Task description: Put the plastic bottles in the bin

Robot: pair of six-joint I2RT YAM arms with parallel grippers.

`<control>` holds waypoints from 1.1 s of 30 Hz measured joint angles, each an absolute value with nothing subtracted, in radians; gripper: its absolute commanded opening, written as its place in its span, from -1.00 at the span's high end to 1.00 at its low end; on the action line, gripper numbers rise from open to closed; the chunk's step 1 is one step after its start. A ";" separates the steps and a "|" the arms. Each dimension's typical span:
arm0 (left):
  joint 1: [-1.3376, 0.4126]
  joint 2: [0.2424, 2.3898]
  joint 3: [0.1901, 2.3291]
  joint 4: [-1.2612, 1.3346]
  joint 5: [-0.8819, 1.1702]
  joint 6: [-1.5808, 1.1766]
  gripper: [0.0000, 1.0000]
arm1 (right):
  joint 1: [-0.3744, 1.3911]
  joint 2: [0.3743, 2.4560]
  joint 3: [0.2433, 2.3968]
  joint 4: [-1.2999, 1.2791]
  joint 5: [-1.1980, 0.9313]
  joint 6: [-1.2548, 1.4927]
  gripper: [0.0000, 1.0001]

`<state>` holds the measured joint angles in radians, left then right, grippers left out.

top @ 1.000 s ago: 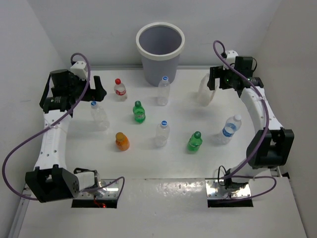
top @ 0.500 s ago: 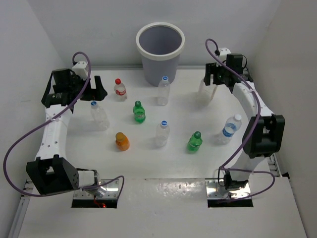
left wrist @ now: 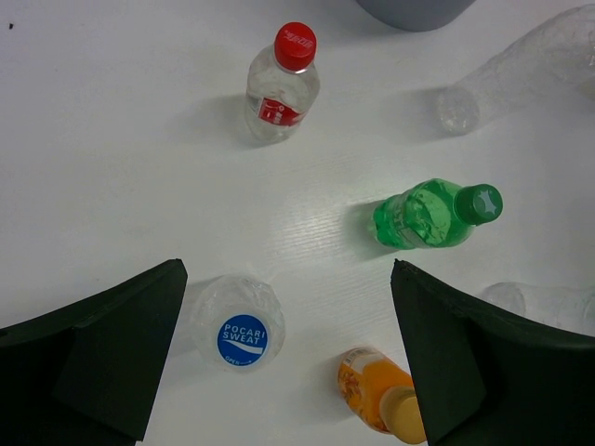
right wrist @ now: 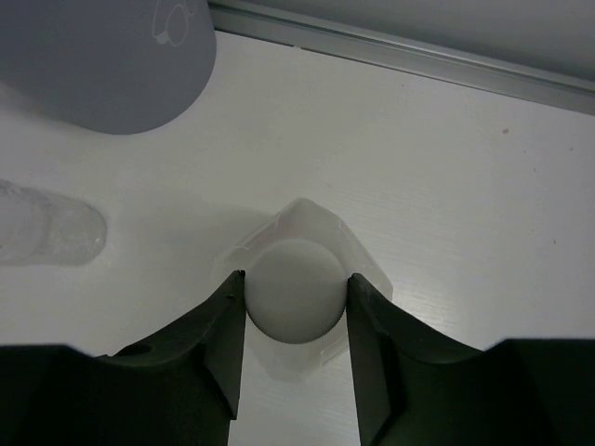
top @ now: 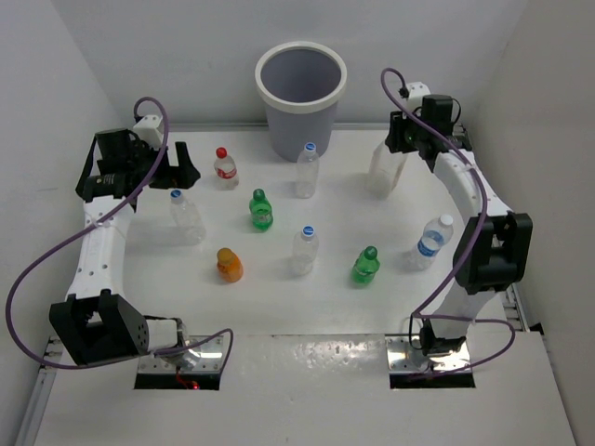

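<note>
**Right fingers clamp the first bottle by its cap**

The right fingers (right wrist: 216, 346) have just pinched in on the white-capped bottle (right wrist: 296, 290). A second ago they stood wide apart and a little off to its side. Now one dark finger presses each flank of the round white cap, as the right wrist view shows. The bottle itself looks no different. It stands upright on the surface (top: 307, 311) by the far edge, toward the far right corner, with the bin (top: 299, 125) a short way to its left. I would say it has been gripped but not yet lifted.

Over at the left edge, the left fingers (left wrist: 102, 367) have barely shifted in that second. They are spread wide and hold nothing, hanging above a blue-capped bottle (left wrist: 240, 327) that sits between them, nearer one finger than the other.

The other bottles are spread across the middle of the surface:

- a red-capped bottle (top: 224, 168)
- two green bottles (top: 261, 210)
- an orange bottle (top: 229, 265)
- three more clear bottles (top: 304, 251)

I count nine bottles in all on the surface, and I can see nothing inside the bin, so the job is only beginning.

With the grip made, what remains for this bottle is a lift high enough to clear the thick rim and a short carry left. A hold on a smooth cap alone could let the body swing, so I'd watch that on the way up.
</note>
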<state>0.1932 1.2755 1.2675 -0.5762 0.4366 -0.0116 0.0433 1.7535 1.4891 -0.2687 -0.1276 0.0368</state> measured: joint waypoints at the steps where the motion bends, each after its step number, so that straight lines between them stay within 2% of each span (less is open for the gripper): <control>1: 0.195 1.275 1.267 -0.576 0.437 -0.012 -0.98 | 0.044 1.753 1.488 -0.268 -0.126 0.034 0.53; 2: 0.196 1.275 1.267 -0.576 0.438 -0.012 -0.98 | 0.044 1.753 1.488 -0.267 -0.123 0.032 0.60; 3: 0.197 1.275 1.267 -0.576 0.439 -0.012 -0.98 | 0.044 1.752 1.487 -0.266 -0.122 0.030 0.90; 4: 0.199 1.275 1.267 -0.576 0.440 -0.012 -0.98 | 0.044 1.752 1.487 -0.266 -0.120 0.029 1.00; 11: 0.213 1.275 1.267 -0.576 0.450 -0.012 -0.98 | 0.048 1.747 1.529 -0.331 -0.104 0.023 1.00; 17: 0.224 1.275 1.267 -0.576 0.472 -0.012 -0.98 | 0.071 1.750 1.882 -0.463 -0.125 0.046 1.00; 20: 0.229 1.274 1.267 -0.574 0.486 -0.012 -0.98 | 0.109 1.701 1.996 -0.375 -0.141 0.081 1.00; 26: 0.239 1.267 1.264 -0.558 0.508 -0.012 -0.98 | 0.239 1.574 1.951 -0.073 -0.142 0.141 1.00; 33: 0.273 1.247 1.219 -0.546 0.520 -0.012 -0.98 | 0.336 1.779 2.053 0.142 -0.113 0.135 1.00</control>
